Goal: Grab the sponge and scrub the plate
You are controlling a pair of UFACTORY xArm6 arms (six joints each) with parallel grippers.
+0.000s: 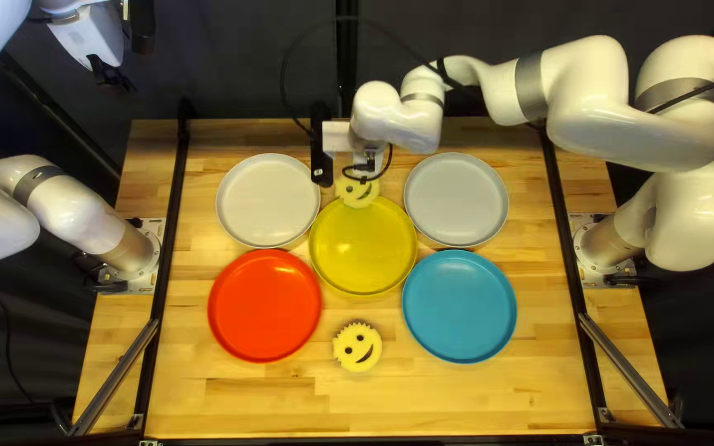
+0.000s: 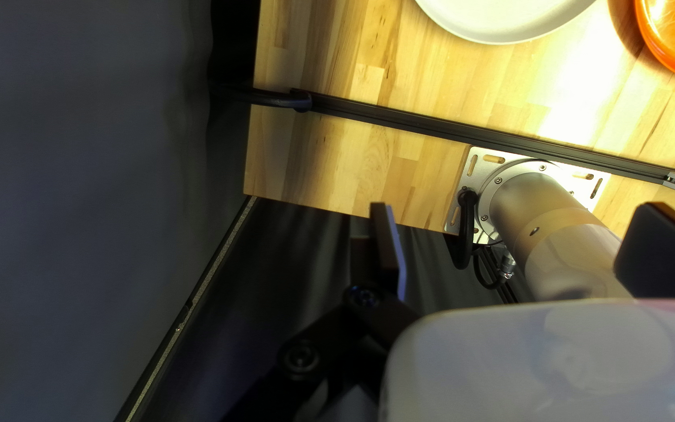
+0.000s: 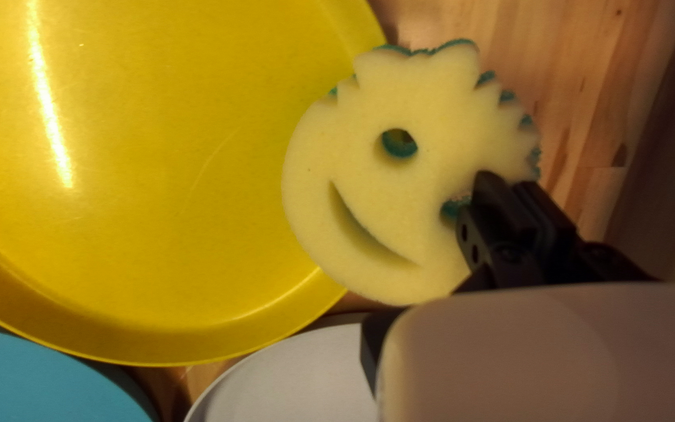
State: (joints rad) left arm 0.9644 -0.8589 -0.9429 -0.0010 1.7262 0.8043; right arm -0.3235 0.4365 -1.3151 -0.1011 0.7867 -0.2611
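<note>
My right gripper (image 1: 365, 171) is over the far rim of the yellow plate (image 1: 363, 252), holding a yellow smiley sponge (image 1: 359, 195). In the right wrist view my right gripper (image 3: 505, 195) is shut on that sponge (image 3: 423, 94) near its jagged edge, by one eye hole. The sponge overlaps the rim of the yellow plate (image 3: 197, 141); contact between them cannot be told. A second smiley sponge (image 1: 357, 351) lies at the table's near side. My left gripper (image 1: 111, 76), raised beyond the far left, appears in the left wrist view as open (image 2: 521, 238), holding nothing.
Around the yellow plate are two pale grey plates (image 1: 264, 201) (image 1: 456, 201), a red plate (image 1: 264, 306) and a blue plate (image 1: 459, 306). Black rails (image 1: 167, 268) run along both sides. My left arm's base (image 2: 548, 203) shows below its gripper.
</note>
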